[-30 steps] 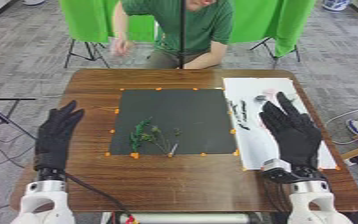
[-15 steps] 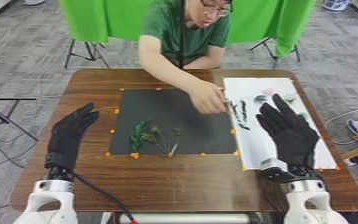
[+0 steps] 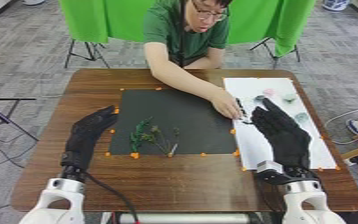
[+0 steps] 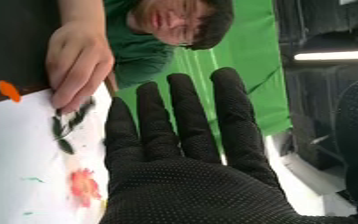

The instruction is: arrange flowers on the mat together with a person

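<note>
Left hand (image 3: 85, 136) and right hand (image 3: 286, 142) have shifted in toward the black mat (image 3: 153, 106), and the person's hand (image 3: 224, 104) has gone from its right edge to the white sheet (image 3: 254, 149) alongside – fingertips at a thin-stemmed sprig (image 4: 65, 145) with dark green, narrow leaves. Green stems (image 3: 162, 142) lie on the mat's near half – one bushy, others thin with small yellowish-green tips. Left hand is just beside the mat's left edge, fingers partly bent; right hand is right of it, fingers straight, slightly apart.
</note>
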{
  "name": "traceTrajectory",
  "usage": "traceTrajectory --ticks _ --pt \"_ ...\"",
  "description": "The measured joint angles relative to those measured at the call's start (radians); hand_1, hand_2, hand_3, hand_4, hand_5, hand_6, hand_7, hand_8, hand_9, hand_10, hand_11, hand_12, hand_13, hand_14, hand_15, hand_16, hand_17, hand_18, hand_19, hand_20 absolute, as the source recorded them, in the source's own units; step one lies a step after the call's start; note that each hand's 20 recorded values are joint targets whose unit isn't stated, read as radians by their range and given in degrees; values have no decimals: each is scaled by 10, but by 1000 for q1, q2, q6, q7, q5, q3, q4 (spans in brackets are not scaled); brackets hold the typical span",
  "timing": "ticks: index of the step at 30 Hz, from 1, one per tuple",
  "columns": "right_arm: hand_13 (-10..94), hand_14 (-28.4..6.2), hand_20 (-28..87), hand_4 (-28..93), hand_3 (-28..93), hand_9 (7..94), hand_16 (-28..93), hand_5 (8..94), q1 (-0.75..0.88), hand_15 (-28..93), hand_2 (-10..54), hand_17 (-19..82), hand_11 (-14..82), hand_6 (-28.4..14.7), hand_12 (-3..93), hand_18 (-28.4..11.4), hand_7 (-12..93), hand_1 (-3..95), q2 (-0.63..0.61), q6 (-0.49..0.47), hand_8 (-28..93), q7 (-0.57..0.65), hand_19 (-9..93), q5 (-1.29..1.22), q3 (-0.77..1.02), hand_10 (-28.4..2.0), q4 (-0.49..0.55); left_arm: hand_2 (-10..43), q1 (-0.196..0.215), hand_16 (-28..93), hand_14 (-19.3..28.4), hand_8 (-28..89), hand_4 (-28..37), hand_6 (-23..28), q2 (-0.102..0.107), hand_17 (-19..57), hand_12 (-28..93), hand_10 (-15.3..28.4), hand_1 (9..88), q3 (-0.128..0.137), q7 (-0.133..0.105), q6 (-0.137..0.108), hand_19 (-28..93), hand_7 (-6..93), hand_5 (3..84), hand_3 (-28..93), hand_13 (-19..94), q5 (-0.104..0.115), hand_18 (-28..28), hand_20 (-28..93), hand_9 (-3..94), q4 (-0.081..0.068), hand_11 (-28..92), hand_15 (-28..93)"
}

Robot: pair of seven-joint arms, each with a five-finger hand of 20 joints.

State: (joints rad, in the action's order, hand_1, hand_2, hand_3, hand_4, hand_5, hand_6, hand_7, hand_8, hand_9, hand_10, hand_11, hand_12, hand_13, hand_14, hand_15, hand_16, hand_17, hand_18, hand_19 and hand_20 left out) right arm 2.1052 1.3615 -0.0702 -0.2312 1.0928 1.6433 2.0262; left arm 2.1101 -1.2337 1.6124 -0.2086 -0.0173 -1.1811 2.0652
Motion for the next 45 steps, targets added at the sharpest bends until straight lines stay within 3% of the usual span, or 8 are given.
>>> traceTrajectory --ticks 4,8,17,25,36,41,45 --pt "300 -144 248 -139 817 406 169 500 -2 84 2 132 41 -33 138 -127 110 137 -4 -1 -88 10 53 13 2 -154 0 4 -13 55 162 -51 -168 48 -2 44 157 126 323 -6 4 11 106 108 468 586 349 -11 142 190 444 0 158 112" --pt "306 -140 248 -140 832 410 169 492 -5 85 48 136 42 -24 135 -124 118 167 -6 -10 -91 20 50 28 3 -152 0 -27 -25 56 161 -52 -162 47 4 42 158 122 337 -6 4 11 104 114 468 594 349 -15 140 191 445 0 163 118" --pt "308 -145 249 -146 818 413 170 482 -8 88 38 133 44 -25 134 -130 114 113 -7 -13 -94 39 53 29 8 -154 4 -42 -45 55 158 -55 -159 46 2 43 157 119 356 5 18 28 92 122 468 590 348 -39 133 190 443 0 166 118" --pt "311 -148 246 -142 811 417 172 480 -4 89 45 130 45 -27 133 -139 109 104 -5 -13 -89 53 61 24 9 -155 11 -40 -35 55 159 -56 -157 47 -16 43 157 120 351 9 28 31 89 123 470 592 346 -39 132 192 443 7 167 120" --pt "317 -146 249 -141 809 425 176 480 -1 92 18 133 49 -28 140 -138 111 116 0 -22 -87 61 72 37 9 -155 12 -38 -23 56 160 -56 -158 46 -15 41 157 119 348 8 29 29 90 124 470 592 345 -29 133 193 441 7 168 120" --pt "327 -144 293 -142 795 425 180 473 -2 95 -22 164 49 -31 148 -142 112 150 -2 -18 -87 57 141 41 5 -154 12 -39 -20 56 160 -56 -157 47 -12 40 157 119 347 9 29 29 91 125 469 593 344 -24 133 193 441 7 168 122" --pt "370 -145 345 -143 773 416 189 443 -8 110 -55 187 47 -32 158 -158 121 185 -20 19 -89 27 282 88 -2 -153 17 -39 -19 56 160 -56 -158 47 -11 39 158 119 347 9 28 29 90 124 469 594 344 -24 133 193 441 8 169 123"
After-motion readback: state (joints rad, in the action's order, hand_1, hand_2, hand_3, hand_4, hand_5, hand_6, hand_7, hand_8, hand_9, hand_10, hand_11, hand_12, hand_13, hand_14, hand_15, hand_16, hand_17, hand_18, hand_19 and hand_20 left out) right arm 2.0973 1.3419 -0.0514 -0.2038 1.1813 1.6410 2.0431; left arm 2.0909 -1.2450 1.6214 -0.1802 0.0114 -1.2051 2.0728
